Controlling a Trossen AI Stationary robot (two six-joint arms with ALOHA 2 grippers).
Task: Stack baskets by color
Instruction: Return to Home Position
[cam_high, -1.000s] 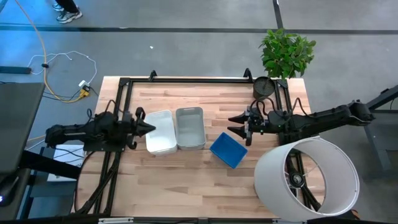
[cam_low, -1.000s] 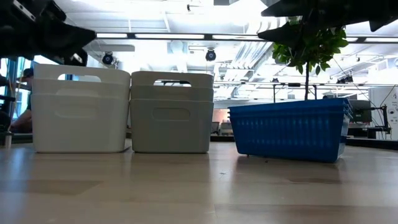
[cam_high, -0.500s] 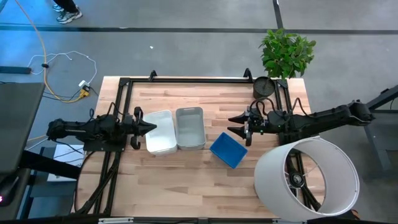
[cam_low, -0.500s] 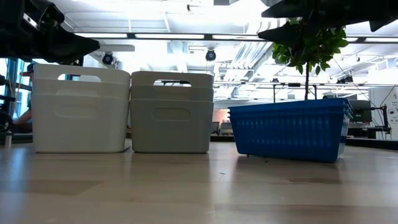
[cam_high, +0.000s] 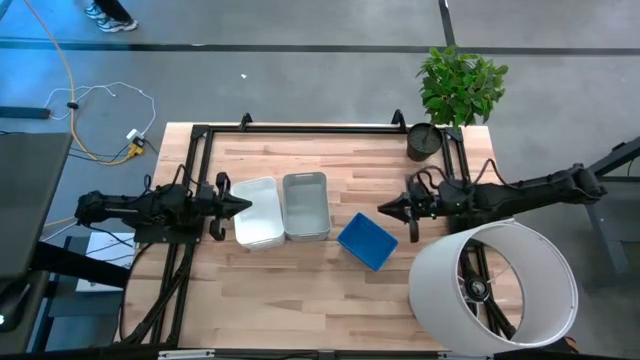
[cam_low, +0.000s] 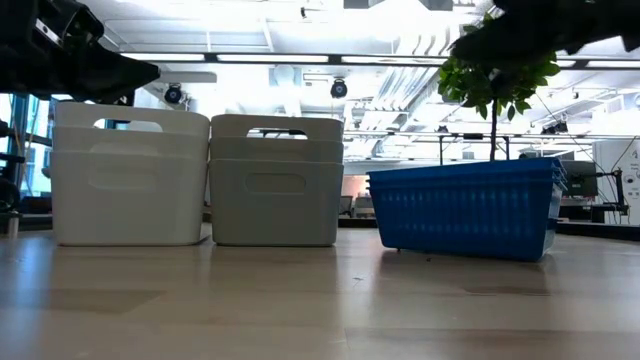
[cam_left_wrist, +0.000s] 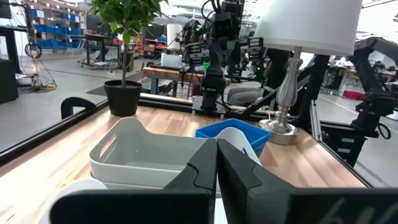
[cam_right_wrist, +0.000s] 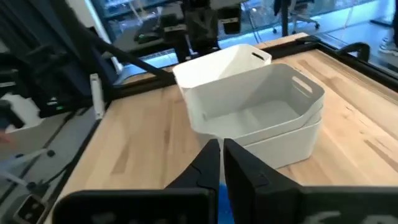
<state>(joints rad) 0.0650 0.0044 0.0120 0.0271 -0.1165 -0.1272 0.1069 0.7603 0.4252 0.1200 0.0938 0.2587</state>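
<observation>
Three basket stacks stand on their bottoms on the wooden table: white (cam_high: 258, 213) (cam_low: 130, 175), grey (cam_high: 306, 206) (cam_low: 276, 180), and blue (cam_high: 367, 241) (cam_low: 465, 210), which sits turned at an angle. My left gripper (cam_high: 244, 205) (cam_left_wrist: 216, 158) is shut, pointing level over the white stack's left rim, above it and clear of it. My right gripper (cam_high: 383, 208) (cam_right_wrist: 221, 155) is shut and empty, hovering just right of and beyond the blue stack and pointing toward the grey stack (cam_right_wrist: 261, 118).
A black plant pot (cam_high: 424, 141) stands at the far right corner. A big white cylinder (cam_high: 495, 285) covers the near right corner under my right arm. A black frame (cam_high: 300, 128) runs along the far and side edges. Bare wood (cam_high: 290, 300) lies near the front edge.
My right gripper has shut on nothing, drawn back a little toward the table's right edge and rolled slightly. My left gripper has turned a little in place and stays shut. The basket stacks have not moved.
</observation>
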